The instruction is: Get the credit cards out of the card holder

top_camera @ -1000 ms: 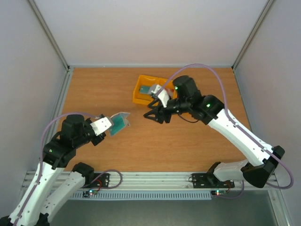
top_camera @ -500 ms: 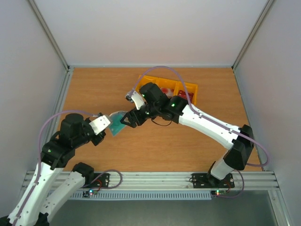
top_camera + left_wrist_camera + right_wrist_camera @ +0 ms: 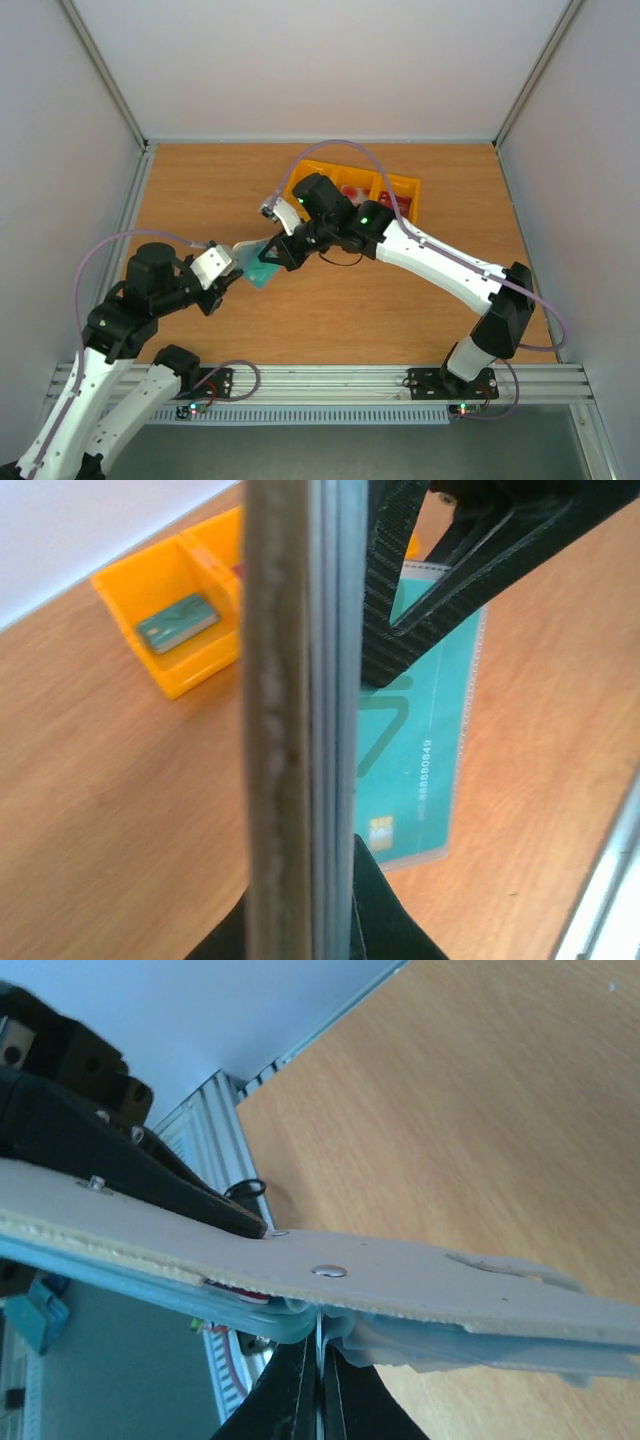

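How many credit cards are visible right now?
4: one teal card in the yellow tray's end compartment, a reddish card in its middle compartment, a red card in its other end compartment, a second teal card in the card holder. Others may be hidden.

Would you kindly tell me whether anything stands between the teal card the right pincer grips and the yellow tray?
Nothing visible does. The right pincer is shut on the teal card, which sits in the card holder held up by the left pincer. Only table shows between there and the yellow tray.

Wooden table [image 3: 200, 200] enclosed by 3 plain white walls [image 3: 320, 60], aluminium rail [image 3: 330, 378] along near edge.
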`<state>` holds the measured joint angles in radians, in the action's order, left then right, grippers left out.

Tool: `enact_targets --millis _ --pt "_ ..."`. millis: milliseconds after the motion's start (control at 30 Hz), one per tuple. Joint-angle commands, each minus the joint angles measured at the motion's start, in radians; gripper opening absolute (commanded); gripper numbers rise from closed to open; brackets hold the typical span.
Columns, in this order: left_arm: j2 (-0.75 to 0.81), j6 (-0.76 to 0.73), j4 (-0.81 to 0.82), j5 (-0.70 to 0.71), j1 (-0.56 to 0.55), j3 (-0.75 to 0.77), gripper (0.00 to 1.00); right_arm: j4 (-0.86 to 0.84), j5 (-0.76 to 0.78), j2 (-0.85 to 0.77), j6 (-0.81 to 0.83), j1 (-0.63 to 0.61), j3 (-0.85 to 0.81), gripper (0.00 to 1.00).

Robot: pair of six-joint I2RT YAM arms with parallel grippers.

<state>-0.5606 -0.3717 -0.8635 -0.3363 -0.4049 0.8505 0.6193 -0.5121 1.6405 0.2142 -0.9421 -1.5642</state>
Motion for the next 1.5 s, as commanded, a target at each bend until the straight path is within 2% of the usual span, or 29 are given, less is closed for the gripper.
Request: enact_targets --millis 0,33,133,200,333,433,567,633,800,933,1067,1167,1300,1467 --pt "0.042 0.137 0.081 -0.360 0.000 0.022 0.02 0.066 -0.137 -0.078 0.205 0.049 0.036 0.01" --pt "0.049 0.155 0.089 -0.427 0.001 0.022 0.06 0.070 -0.184 -0.096 0.242 0.060 0.053 0.01" --pt "0.058 0.213 0.140 -0.576 0.001 0.003 0.08 0.090 -0.317 -0.135 0.356 0.068 0.083 0.01" --pt "0.057 0.263 0.169 -0.590 0.001 -0.008 0.01 0.125 -0.361 -0.144 0.414 0.068 0.077 0.01" --pt "0.048 0.309 0.165 -0.572 0.007 -0.003 0.00 0.227 -0.379 -0.183 0.545 0.091 0.081 0.02" --pt "0.026 0.327 0.134 -0.508 0.008 -0.002 0.00 0.273 -0.270 -0.218 0.606 0.120 0.099 0.30" --pt "-0.006 0.244 0.034 -0.279 0.008 0.005 0.00 0.291 -0.042 -0.311 0.707 0.134 0.130 0.43" --pt "-0.022 0.180 -0.013 -0.255 0.007 0.022 0.00 0.276 0.064 -0.362 0.779 0.134 0.147 0.44" --pt "-0.057 0.112 -0.047 -0.245 -0.001 0.051 0.00 0.235 0.080 -0.415 0.986 0.114 0.149 0.45" --pt "-0.078 0.074 -0.081 -0.292 -0.011 0.069 0.00 0.196 0.012 -0.384 1.159 0.017 0.137 0.44" --pt "-0.120 0.041 -0.125 -0.280 -0.022 0.085 0.00 0.198 -0.060 -0.304 1.319 -0.088 0.107 0.44" --pt "-0.136 0.020 -0.143 -0.259 -0.033 0.102 0.00 0.229 -0.091 -0.224 1.348 -0.116 0.040 0.43" --pt "-0.146 -0.003 -0.149 -0.279 -0.038 0.126 0.00 0.219 -0.017 -0.154 1.347 -0.139 -0.006 0.40" --pt "-0.151 -0.046 -0.191 -0.421 -0.039 0.159 0.00 0.207 0.139 -0.092 1.346 -0.142 -0.027 0.35"
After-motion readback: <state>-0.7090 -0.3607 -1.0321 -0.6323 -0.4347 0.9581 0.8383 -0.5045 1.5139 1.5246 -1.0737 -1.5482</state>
